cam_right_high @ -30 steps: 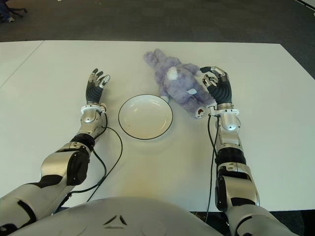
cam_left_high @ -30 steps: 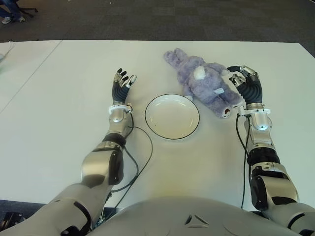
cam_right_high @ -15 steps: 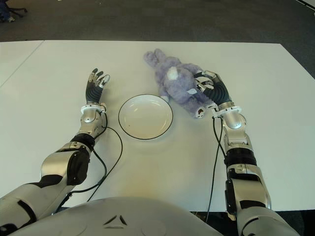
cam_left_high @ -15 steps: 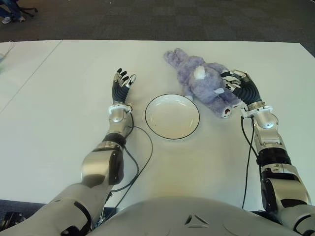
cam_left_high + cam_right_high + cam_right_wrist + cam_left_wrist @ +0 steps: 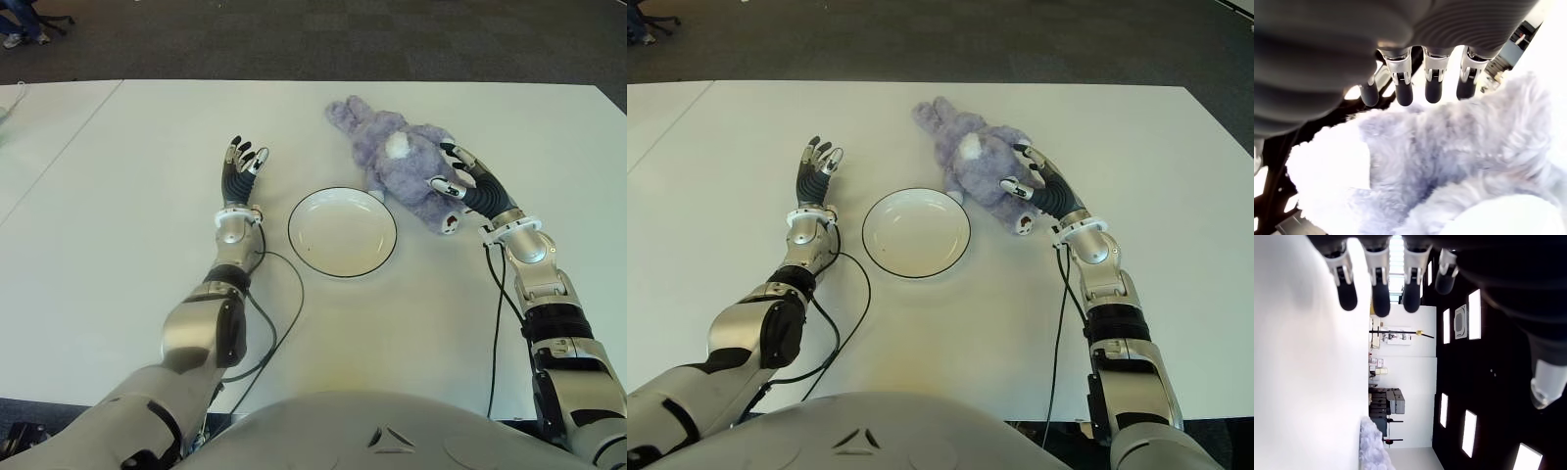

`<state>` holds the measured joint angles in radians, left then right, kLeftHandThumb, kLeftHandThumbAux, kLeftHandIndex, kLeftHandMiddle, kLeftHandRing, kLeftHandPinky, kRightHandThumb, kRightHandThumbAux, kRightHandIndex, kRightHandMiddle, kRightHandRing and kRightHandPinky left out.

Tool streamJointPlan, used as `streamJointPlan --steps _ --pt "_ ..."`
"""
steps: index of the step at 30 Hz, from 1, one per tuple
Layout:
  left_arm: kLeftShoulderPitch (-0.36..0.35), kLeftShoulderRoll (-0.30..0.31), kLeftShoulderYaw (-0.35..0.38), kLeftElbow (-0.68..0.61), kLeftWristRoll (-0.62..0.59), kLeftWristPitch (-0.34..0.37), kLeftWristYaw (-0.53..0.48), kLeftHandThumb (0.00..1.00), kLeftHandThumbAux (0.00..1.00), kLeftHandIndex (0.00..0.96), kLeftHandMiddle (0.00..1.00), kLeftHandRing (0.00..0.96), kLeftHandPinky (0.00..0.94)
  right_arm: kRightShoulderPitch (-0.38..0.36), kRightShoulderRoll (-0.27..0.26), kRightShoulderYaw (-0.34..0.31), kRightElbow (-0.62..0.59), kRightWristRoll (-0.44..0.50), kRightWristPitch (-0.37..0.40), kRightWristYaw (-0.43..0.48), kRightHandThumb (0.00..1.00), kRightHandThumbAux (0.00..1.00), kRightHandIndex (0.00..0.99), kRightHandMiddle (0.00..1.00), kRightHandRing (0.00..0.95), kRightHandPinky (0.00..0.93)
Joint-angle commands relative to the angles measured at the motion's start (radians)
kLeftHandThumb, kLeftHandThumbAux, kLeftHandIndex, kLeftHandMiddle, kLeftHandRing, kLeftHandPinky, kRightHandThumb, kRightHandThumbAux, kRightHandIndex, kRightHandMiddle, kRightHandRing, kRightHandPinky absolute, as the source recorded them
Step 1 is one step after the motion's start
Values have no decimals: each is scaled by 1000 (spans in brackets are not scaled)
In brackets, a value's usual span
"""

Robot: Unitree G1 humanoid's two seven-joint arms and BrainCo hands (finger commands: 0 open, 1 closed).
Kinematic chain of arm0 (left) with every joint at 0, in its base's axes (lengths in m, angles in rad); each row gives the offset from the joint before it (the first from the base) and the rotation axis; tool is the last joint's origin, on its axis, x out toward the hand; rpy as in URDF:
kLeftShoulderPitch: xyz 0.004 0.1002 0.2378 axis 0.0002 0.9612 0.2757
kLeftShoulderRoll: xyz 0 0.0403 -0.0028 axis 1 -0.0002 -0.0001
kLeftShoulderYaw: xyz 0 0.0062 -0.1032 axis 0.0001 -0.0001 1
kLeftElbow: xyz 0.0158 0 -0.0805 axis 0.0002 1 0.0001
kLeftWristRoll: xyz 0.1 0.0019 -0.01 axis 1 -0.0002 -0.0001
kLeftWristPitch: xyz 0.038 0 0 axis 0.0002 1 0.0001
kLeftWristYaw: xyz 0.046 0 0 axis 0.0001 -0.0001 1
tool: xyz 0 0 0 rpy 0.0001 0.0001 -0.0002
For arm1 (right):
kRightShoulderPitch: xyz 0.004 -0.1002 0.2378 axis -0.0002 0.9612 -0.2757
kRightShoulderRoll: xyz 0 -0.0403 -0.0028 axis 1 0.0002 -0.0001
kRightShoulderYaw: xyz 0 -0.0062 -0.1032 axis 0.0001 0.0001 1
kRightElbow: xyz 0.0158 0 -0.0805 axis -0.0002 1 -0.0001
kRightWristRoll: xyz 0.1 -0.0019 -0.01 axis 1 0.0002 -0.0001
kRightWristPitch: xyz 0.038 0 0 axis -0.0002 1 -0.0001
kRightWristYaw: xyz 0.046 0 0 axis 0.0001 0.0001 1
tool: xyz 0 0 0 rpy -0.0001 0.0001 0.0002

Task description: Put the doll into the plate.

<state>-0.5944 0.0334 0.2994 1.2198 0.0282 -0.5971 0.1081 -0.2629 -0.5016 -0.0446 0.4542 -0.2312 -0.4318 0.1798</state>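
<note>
The doll (image 5: 402, 166), a fluffy lavender plush rabbit with a white patch on its body, lies on the white table (image 5: 118, 245) at about one o'clock from the plate (image 5: 343, 232), its ears pointing away from me and one foot close to the plate's rim. It is not in the plate, which holds nothing.

My right hand (image 5: 465, 181) is at the doll's right side, reaching over its lower body with the fingers (image 5: 453, 155) stretched out straight and spread. In my right wrist view the fingertips (image 5: 1432, 90) hang extended above the fur and are not curled into it, so the hand is wide open and has hold of nothing; I cannot tell whether the palm touches the plush.

My left hand (image 5: 242, 168) shows at about ten o'clock from the plate, well apart from the doll, fingers straight and relaxed, gripping nothing. A thin black cable (image 5: 279, 313) runs along my left forearm and loops over the table at about seven o'clock from the plate.
</note>
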Motion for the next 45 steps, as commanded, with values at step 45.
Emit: streamJointPlan --steps 45 --pt "195 -25 -4 137 8 152 13 0 513 73 165 169 159 -71 -123 2 290 -70 -174 -96 122 443 0 0 0 0"
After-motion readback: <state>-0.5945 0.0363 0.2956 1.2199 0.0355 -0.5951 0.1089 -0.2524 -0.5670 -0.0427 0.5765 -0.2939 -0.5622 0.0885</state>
